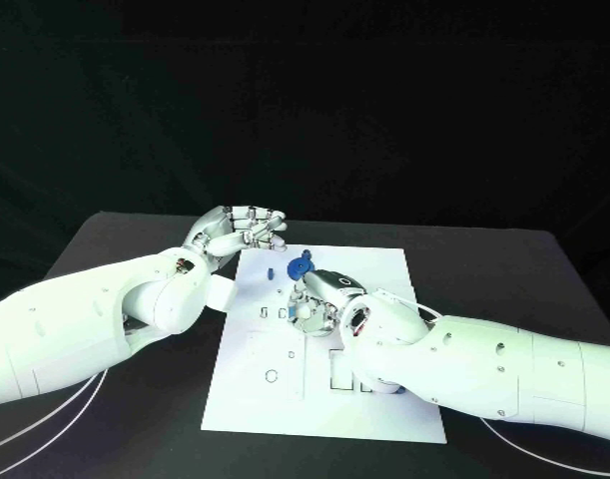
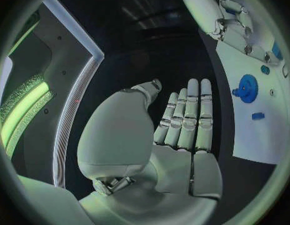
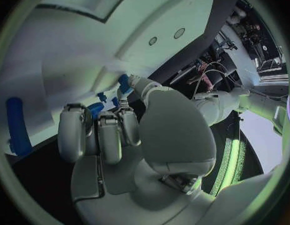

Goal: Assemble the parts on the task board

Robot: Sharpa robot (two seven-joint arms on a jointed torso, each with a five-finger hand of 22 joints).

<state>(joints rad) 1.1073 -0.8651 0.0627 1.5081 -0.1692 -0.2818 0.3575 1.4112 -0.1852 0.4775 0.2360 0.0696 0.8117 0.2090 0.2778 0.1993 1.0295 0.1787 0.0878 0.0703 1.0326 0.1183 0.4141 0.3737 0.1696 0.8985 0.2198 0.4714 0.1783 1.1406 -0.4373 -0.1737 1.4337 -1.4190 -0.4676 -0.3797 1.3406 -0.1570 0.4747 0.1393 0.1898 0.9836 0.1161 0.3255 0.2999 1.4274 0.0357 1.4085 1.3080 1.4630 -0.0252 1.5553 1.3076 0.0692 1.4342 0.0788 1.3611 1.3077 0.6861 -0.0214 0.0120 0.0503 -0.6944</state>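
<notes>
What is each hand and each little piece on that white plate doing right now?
Left hand: open, fingers together, holding nothing, beside the board.
Right hand: fingers curled down over the board at small blue parts; whether it grips one is unclear.
Blue gear: on the board, untouched.
Task board: flat on the table.

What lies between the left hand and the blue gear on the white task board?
Only bare surface: in the left wrist view, dark table and a strip of white task board separate the left hand from the round blue toothed gear.
</notes>
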